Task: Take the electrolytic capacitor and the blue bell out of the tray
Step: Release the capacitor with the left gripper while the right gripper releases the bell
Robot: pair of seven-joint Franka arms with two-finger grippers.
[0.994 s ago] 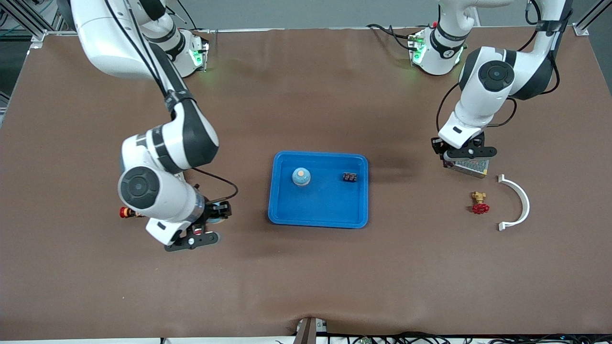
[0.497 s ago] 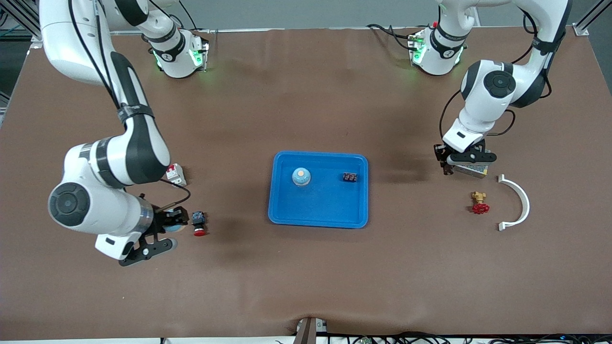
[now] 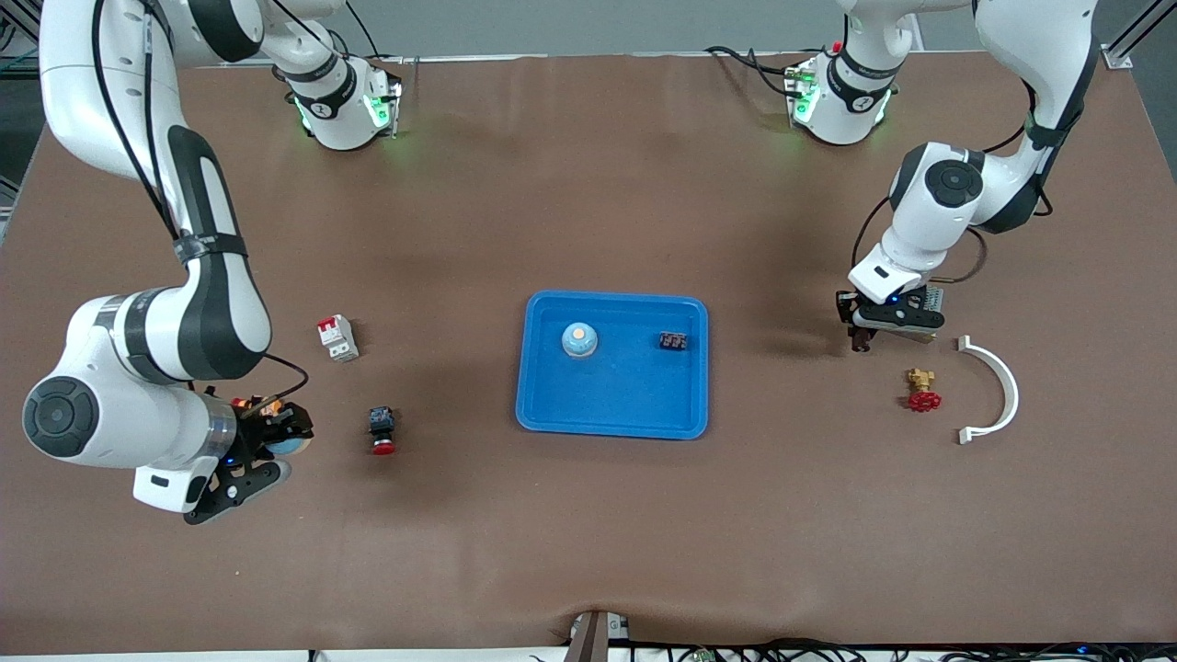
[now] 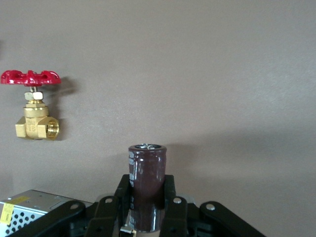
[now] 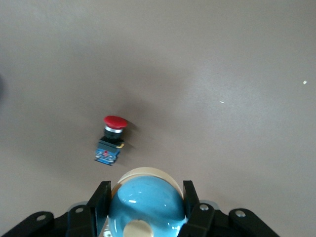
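My right gripper [image 3: 276, 448] is shut on a light-blue bell [image 5: 146, 207], high over the table toward the right arm's end, well away from the blue tray [image 3: 542, 405]. My left gripper [image 3: 862, 338] is shut on a dark brown cylindrical capacitor [image 4: 147, 173], low over the table toward the left arm's end, beside a perforated metal box [image 4: 22, 210]. The tray holds a second light-blue bell [image 3: 579, 340] and a small dark component [image 3: 672, 341].
A red push button [image 3: 382, 430], also in the right wrist view [image 5: 112, 138], and a white-and-red breaker [image 3: 337, 337] lie between my right gripper and the tray. A brass valve with a red handwheel [image 3: 922, 391] and a white curved bracket [image 3: 998, 391] lie near my left gripper.
My right arm has swung away from the tray toward its end of the table with the bell, uncovering the breaker and push button. My left gripper has shifted slightly with the capacitor.
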